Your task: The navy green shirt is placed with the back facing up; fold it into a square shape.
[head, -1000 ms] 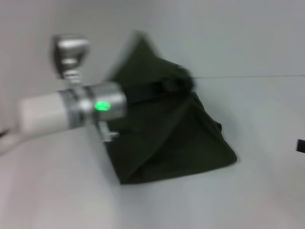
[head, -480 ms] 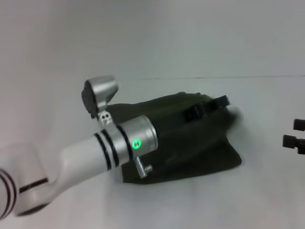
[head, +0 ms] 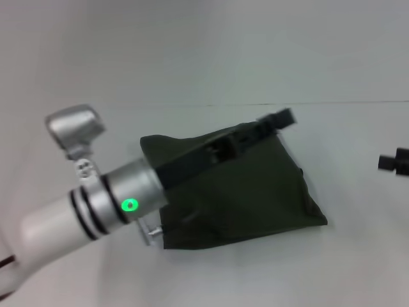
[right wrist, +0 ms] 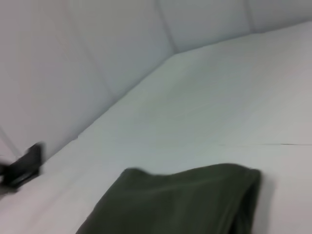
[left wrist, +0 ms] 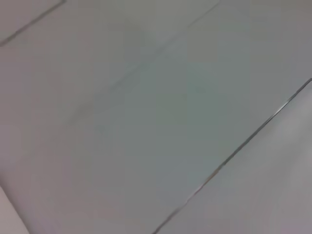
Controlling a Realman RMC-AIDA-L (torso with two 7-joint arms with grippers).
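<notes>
The navy green shirt [head: 249, 192] lies folded into a rough four-sided packet on the white table [head: 358, 256], plain side up. My left arm reaches from the lower left across the packet's top edge. The left gripper [head: 278, 118] hovers just past the shirt's far right corner. My right gripper [head: 393, 162] shows only as a dark piece at the right edge of the head view, well away from the cloth. The right wrist view shows a folded edge of the shirt [right wrist: 185, 204] and, farther off, the left gripper [right wrist: 22, 165]. In the left wrist view only bare surface shows.
A thin seam line [head: 345, 102] runs across the white surface behind the shirt. White panels [right wrist: 97, 58] rise at the back of the table.
The left arm swung the raised shirt flap down to the right, then drew back toward the left. The shirt now lies flatter, and the left gripper is at its far right corner.
</notes>
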